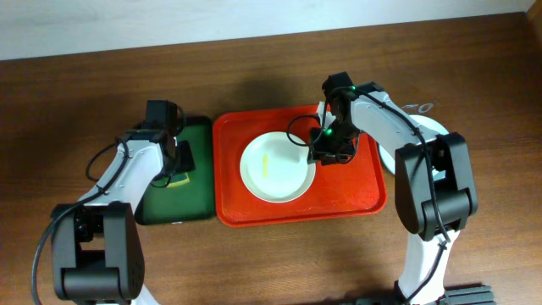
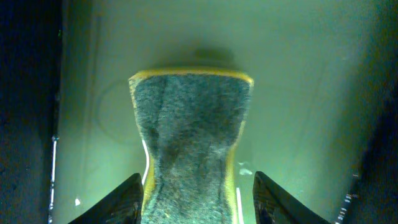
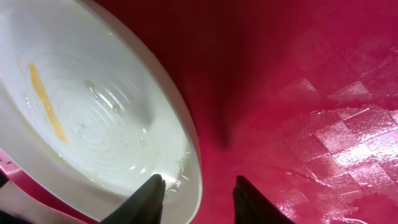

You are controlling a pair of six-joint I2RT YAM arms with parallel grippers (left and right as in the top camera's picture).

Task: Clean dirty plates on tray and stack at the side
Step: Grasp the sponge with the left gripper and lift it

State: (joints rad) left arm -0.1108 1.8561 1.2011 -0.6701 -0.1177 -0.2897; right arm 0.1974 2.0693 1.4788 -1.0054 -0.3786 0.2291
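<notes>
One pale plate (image 1: 273,169) with a yellow smear lies on the orange-red tray (image 1: 356,191). My right gripper (image 1: 327,152) is at the plate's right rim. In the right wrist view that gripper (image 3: 199,178) is open astride the rim of the plate (image 3: 93,118), one finger over the wet inside and the other over the tray (image 3: 292,93). At the left my other gripper (image 1: 179,165) hangs over the sponge. In the left wrist view this gripper (image 2: 197,175) is open around the grey-and-yellow sponge (image 2: 189,130), the left finger touching it and the right finger apart. Another pale plate (image 1: 430,123) shows partly under the right arm.
A dark green tray (image 1: 199,140) holding the sponge sits against the red tray's left side. The brown wooden table (image 1: 85,102) runs all round, and both arm bases stand at the front edge.
</notes>
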